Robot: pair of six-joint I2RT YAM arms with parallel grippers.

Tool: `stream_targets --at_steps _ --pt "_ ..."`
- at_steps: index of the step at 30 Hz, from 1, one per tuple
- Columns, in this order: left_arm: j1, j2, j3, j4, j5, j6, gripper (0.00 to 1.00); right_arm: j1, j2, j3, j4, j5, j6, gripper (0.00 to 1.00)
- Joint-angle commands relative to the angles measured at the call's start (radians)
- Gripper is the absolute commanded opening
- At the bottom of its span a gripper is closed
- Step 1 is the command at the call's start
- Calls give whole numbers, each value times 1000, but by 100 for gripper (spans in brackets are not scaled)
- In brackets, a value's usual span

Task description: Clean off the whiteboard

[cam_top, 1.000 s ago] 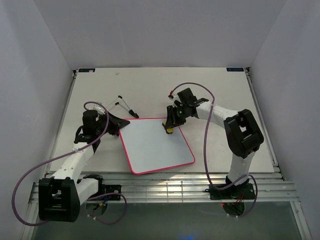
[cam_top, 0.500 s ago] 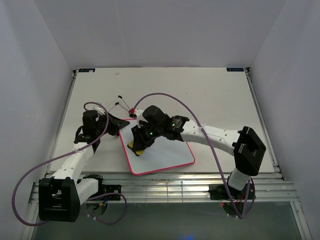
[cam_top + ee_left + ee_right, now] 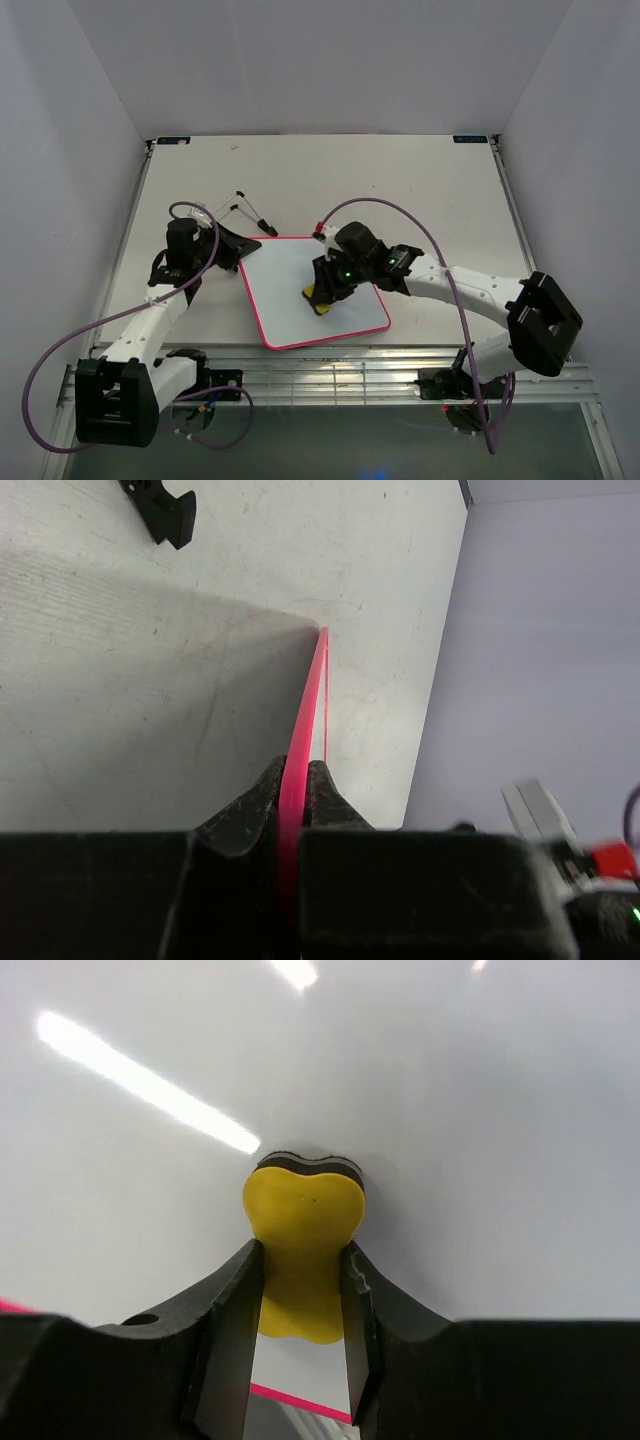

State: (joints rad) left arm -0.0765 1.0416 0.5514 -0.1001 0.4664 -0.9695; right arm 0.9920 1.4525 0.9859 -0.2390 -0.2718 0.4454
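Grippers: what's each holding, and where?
Left gripper pinches the whiteboard by its pink rim; right gripper clamps the yellow eraser sponge by its sides.

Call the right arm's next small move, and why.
Probably a carry off the whiteboard to the right, to set the sponge down on the table. The right gripper is shut on the yellow sponge, lifted above mid-face; the left gripper clamps the pink rim, so the board should hold. No writing shows, so the wiping may be done.

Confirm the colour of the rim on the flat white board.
Pink-red. The rim of the glossy white rounded-corner whiteboard shows best in the left wrist view.
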Motion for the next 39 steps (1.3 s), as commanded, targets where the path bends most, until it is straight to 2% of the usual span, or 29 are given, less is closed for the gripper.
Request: stream_targets --at_steps 1,6,12,15,20,23,24,26,27,33,39 --pt "-3 -23 38 -118 -184 143 0 -153 -29 -113 -144 11 -56 15" --pt "-3 -29 44 -118 -170 134 0 -381 -64 -125 -175 -38 -141 15" --pt "-3 -54 71 -112 -129 150 0 -611 17 -49 -227 57 -205 16" --pt "-3 -74 85 -107 -109 167 0 -659 103 -4 -244 181 -217 18" --pt "-3 -120 96 -105 -98 178 0 -702 280 132 -272 313 -257 24" --pt "-3 -135 107 -122 -101 195 0 -701 324 163 -278 371 -270 34" --pt "-2 -138 107 -127 -103 199 0 -701 325 163 -278 378 -270 42" --pt "-3 -141 101 -131 -110 204 0 -701 325 155 -275 368 -272 50" --pt "-3 -141 101 -131 -112 209 0 -701 324 154 -275 364 -272 57" --pt "-3 -138 110 -115 -88 232 0 -701 278 143 -289 350 -274 76" --pt "-3 -196 107 48 41 250 0 -701 174 128 -335 345 -263 79"
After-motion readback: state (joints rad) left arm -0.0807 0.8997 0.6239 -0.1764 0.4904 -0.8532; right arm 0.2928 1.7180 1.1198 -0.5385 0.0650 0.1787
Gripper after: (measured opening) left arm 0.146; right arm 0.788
